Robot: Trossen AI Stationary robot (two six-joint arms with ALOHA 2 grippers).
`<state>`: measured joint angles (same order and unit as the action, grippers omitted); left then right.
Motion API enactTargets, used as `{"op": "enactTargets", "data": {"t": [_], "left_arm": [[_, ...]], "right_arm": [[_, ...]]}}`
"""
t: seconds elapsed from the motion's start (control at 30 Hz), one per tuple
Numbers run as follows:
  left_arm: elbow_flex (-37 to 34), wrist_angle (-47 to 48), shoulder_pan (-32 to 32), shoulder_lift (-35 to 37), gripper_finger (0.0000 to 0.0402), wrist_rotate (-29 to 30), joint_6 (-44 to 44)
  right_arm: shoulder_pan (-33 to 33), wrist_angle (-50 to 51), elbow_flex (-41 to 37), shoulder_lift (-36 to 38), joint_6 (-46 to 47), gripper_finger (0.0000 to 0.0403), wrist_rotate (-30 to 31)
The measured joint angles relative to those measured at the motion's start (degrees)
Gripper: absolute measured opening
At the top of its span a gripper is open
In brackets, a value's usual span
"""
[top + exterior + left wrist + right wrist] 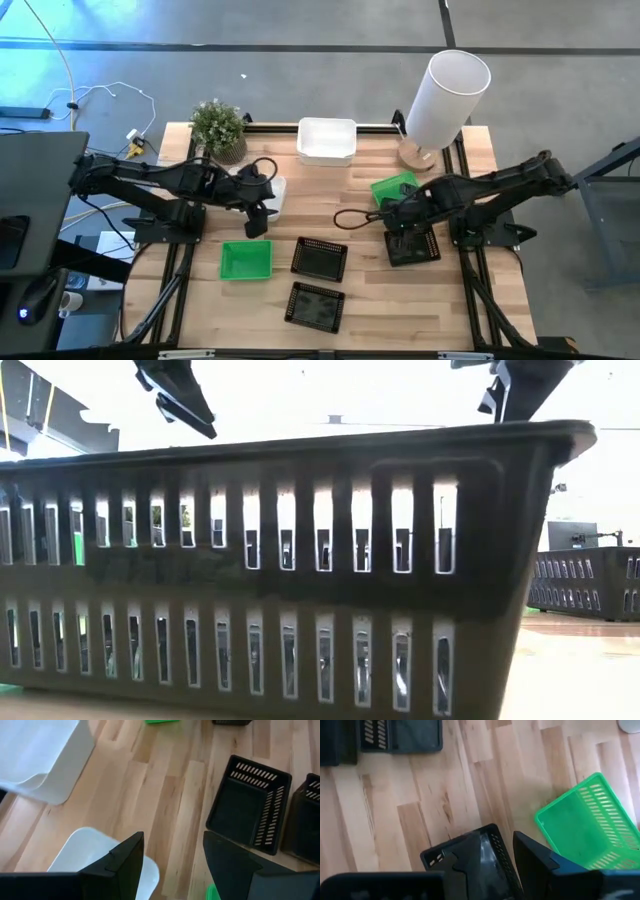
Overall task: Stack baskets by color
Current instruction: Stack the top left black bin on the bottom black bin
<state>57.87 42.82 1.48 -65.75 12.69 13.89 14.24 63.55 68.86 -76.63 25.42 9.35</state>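
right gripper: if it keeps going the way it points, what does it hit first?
Probably the black basket right beneath the right gripper; its near rim sits between the open jaws. The green basket lies off to one side. Depth is unclear.

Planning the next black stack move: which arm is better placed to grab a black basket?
Right, probably. The right gripper hangs open directly over a black basket, which shows under its fingers in the right wrist view. The left gripper hangs open over a white basket.

No text, label, brand, number or sign can be read anywhere in these views.
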Motion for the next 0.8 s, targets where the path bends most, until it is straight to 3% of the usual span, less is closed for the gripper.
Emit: {"op": "enactTargets", "data": {"t": [0.3, 0.8], "left_arm": [[0.0, -8.2, 0.0, -7.4, 0.0193, -1.5, -7.1], [0.0, -16.0, 0.0, -18.7, 0.0193, -7.7, -12.1]], "right_arm": [[2.3, -1.5, 0.0, -0.2, 4.9, 0.0103, 5.3], [2.3, -1.6, 0.0, -0.2, 7.6, 0.0103, 6.8]]}}
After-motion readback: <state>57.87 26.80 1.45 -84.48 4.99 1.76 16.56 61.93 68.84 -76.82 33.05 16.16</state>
